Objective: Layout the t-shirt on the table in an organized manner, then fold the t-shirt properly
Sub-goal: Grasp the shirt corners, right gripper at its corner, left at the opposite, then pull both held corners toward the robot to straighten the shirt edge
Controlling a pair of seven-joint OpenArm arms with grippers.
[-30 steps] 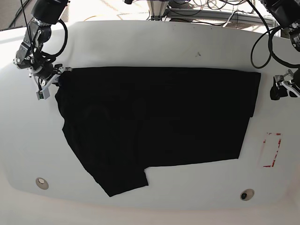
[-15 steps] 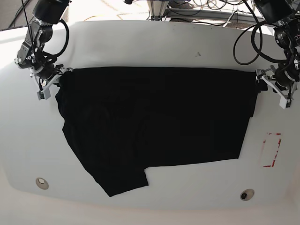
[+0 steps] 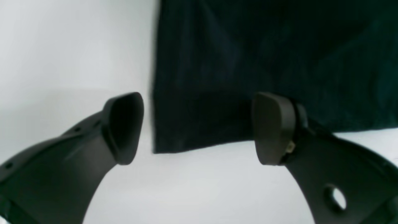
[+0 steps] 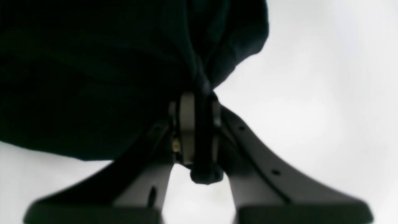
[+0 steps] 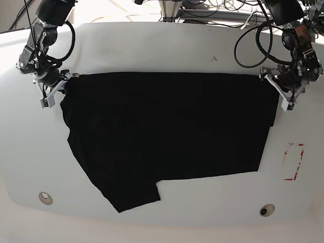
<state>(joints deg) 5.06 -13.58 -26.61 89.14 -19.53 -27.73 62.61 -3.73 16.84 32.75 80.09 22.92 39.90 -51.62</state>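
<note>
The black t-shirt (image 5: 167, 126) lies spread over the white table (image 5: 162, 45), with one sleeve pointing toward the front edge. At its upper left corner my right gripper (image 5: 62, 86) is shut on a bunched fold; the right wrist view shows the t-shirt (image 4: 93, 62) pinched between the fingers of the right gripper (image 4: 199, 124). My left gripper (image 5: 277, 92) is open at the upper right corner. In the left wrist view the left gripper (image 3: 199, 127) straddles the t-shirt (image 3: 264, 46) corner, its pads apart from the cloth.
A red-outlined rectangle mark (image 5: 293, 162) sits right of the shirt. Two round metal fittings (image 5: 45, 197) (image 5: 267, 209) are near the front corners. A small dark speck (image 5: 213, 58) lies on the table behind the shirt, and cables hang past the far edge.
My left arm has moved in from the table's right edge to the shirt's upper right corner, staying open. The right gripper has kept its hold and place.
</note>
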